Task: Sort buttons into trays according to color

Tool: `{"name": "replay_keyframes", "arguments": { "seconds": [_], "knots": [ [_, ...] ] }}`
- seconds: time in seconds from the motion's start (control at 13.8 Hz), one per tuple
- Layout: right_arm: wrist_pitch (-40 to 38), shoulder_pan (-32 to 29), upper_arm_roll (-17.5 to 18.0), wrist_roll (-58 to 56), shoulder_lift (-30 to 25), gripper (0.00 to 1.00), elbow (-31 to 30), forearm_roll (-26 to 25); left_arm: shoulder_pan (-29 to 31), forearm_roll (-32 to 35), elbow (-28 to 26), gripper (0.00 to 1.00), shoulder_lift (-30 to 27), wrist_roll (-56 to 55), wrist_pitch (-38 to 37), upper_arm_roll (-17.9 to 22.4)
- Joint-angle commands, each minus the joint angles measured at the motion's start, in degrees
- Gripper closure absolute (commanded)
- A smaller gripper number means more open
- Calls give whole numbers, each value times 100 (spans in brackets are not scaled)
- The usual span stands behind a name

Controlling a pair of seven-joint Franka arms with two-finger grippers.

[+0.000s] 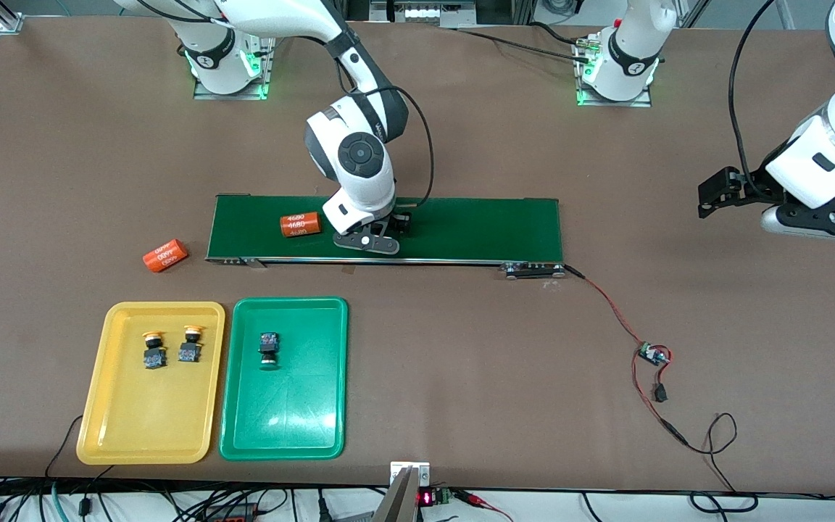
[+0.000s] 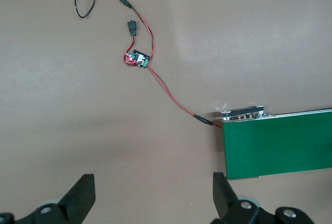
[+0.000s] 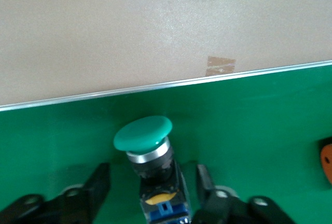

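Green-capped button (image 3: 150,154) (black-and-blue body) on conveyor belt (image 3: 249,125) | right claw (image 3: 153,187) straddles it, apart | left claw (image 2: 153,195) apart

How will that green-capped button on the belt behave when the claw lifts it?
The green-capped button lies on its side between the right gripper fingers. Its domed cap overhangs the body, so it may swing cap-down. The blocky body looks stiff, probably giving flat sides to pinch.

Dark green conveyor belt (image 1: 461,228) lying mid-frame, orange cylinder (image 1: 301,225) resting on it, second cylinder (image 1: 165,255) lying beside, circuit board (image 1: 652,354) trailing red wire (image 1: 609,304) lower down.
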Motion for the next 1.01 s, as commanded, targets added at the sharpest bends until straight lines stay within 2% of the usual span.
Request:
{"name": "replay_keyframes", "arguments": {
  "seconds": [0.0,0.14,0.43,0.65,0.94],
  "knots": [
    [-12,-7,10,4,-23,81,24,138,37,121,26,0,-5,7,25,-16],
    [-29,-25,10,-13,-23,90,120,138,37,121,26,0,-5,8,-1,-16],
    [-38,-165,-130,31,-32,92,479,112,20,121,34,0,-5,-1,25,-16],
    [-38,-805,-201,-266,284,92,971,15,-24,121,34,0,-5,-10,8,-25],
    [-30,-1631,-201,-1373,899,92,1736,33,-33,121,34,0,-5,-19,8,-25]
  ]
}}
